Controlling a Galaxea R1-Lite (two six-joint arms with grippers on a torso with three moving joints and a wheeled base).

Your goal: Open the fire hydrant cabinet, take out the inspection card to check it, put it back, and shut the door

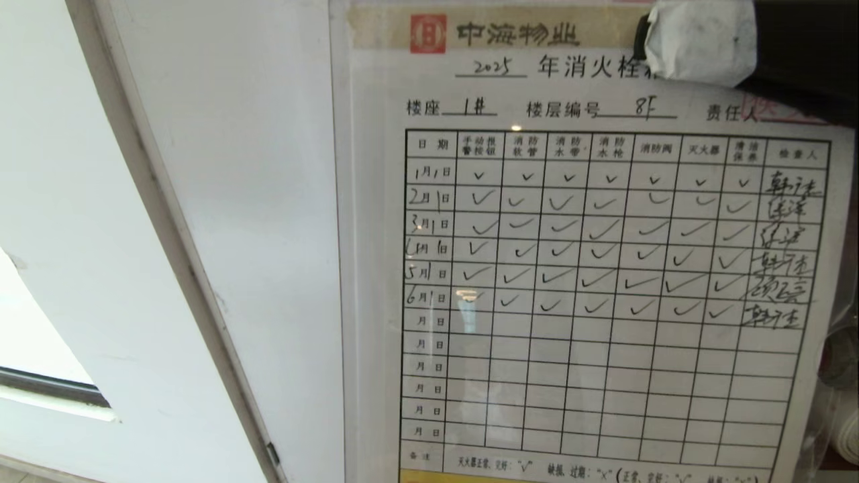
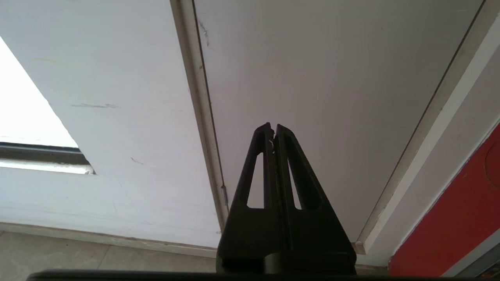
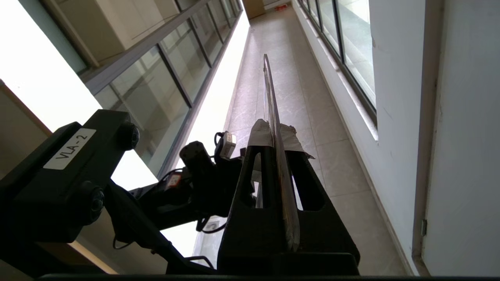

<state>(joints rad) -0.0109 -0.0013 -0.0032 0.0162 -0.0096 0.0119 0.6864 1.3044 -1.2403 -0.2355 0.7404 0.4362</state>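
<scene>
Facing head camera, inspection card [image 1: 590, 268]; edge-on in right claw [image 3: 275, 132].

The inspection card [image 1: 590, 268], a white laminated sheet with a ruled table, six rows ticked and signed, stands upright facing the head camera, pinched at its top right corner.

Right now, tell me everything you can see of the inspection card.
The inspection card is a thin, flat, glossy white sheet, seemingly laminated, held up close facing the head camera. It carries a red logo, a handwritten 2025 heading and a black grid; six dated rows bear ticks and signatures, the rows below are blank. A yellow strip runs along its bottom edge. The right hand, its tips wrapped in white tape, is shut on the card's top right corner; nothing else touches it.
</scene>
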